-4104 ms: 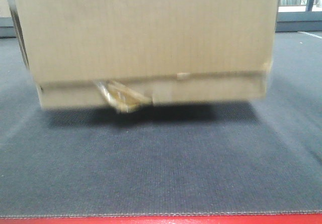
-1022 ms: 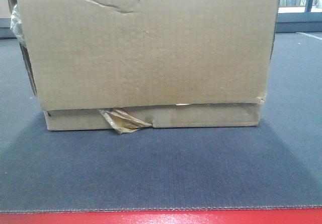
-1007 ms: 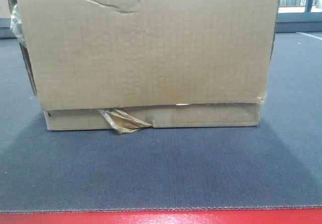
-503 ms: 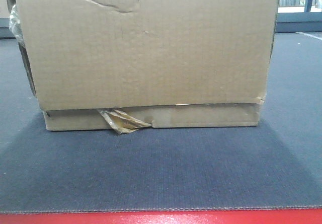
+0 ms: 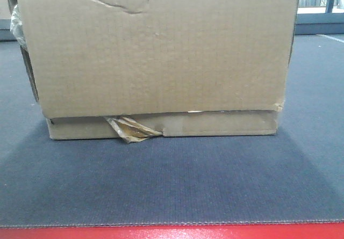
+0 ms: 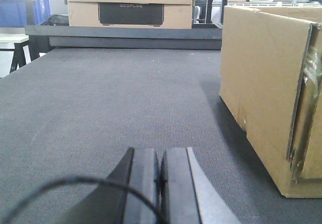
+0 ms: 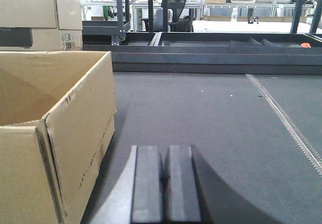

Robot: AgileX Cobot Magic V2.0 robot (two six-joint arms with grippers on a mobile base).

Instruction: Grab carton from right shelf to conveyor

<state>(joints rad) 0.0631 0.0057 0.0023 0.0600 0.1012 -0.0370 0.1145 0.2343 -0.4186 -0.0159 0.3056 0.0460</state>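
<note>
The brown carton (image 5: 156,56) rests flat on the dark grey conveyor (image 5: 172,185), with a wad of glossy tape (image 5: 130,129) at its lower front seam. In the left wrist view the carton (image 6: 266,93) stands to the right of my left gripper (image 6: 160,156), which is shut on nothing and apart from the box. In the right wrist view the open-topped carton (image 7: 55,133) is to the left of my right gripper (image 7: 164,153), also shut and empty, beside the box wall. The right shelf is out of view.
The conveyor's red front strip (image 5: 172,233) runs along the near edge. Beyond the belt's far rail (image 6: 126,35) sit other cardboard boxes (image 6: 128,2) and blue bins (image 6: 22,10). A stitched seam (image 7: 284,116) crosses the belt at right.
Four seconds ago the carton hung blurred above the belt; by one second ago it sat on the conveyor, and it has stayed still since.
</note>
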